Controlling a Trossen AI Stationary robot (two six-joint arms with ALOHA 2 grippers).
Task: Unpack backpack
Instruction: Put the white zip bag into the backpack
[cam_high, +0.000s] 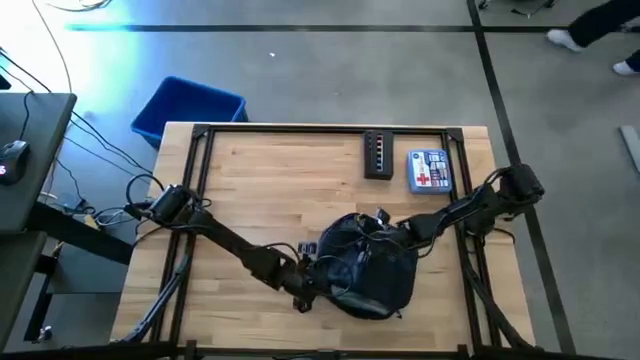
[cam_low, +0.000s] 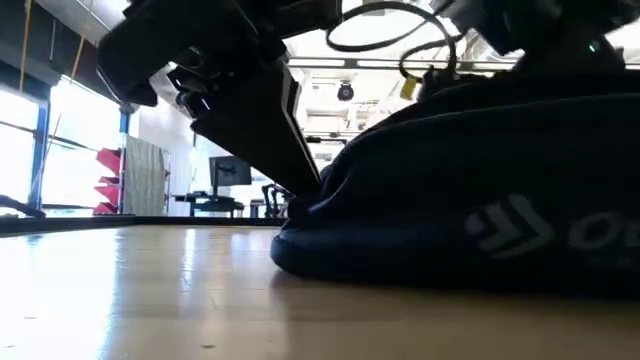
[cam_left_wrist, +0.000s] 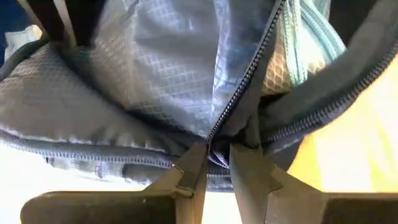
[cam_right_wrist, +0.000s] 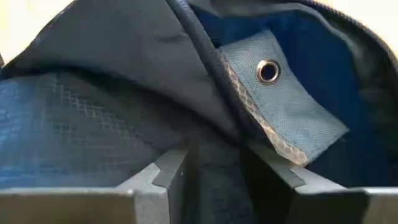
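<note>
Lying on the counter (cam_high: 260, 180) near its front edge, centre-right, the backpack (cam_high: 375, 275) is gripped from both sides. Left hand (cam_left_wrist: 217, 168) is nearly closed, fabric by a zipper (cam_left_wrist: 245, 81) pinched between fingers. Right hand (cam_right_wrist: 214, 165) is part open w/ dark fabric between fingers. Blue lining w/ grommet tab (cam_right_wrist: 267, 71) is seen inside; contents can't be told. First-aid pouch (cam_high: 428, 170) & black strip (cam_high: 378, 155) lie at back.

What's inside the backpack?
The backpack is partly unzipped. Inside shows blue lining and a pale fabric tab with a metal eyelet. Both grippers, left and right, pinch fabric at the opening. Any contents are hidden by folds.
</note>
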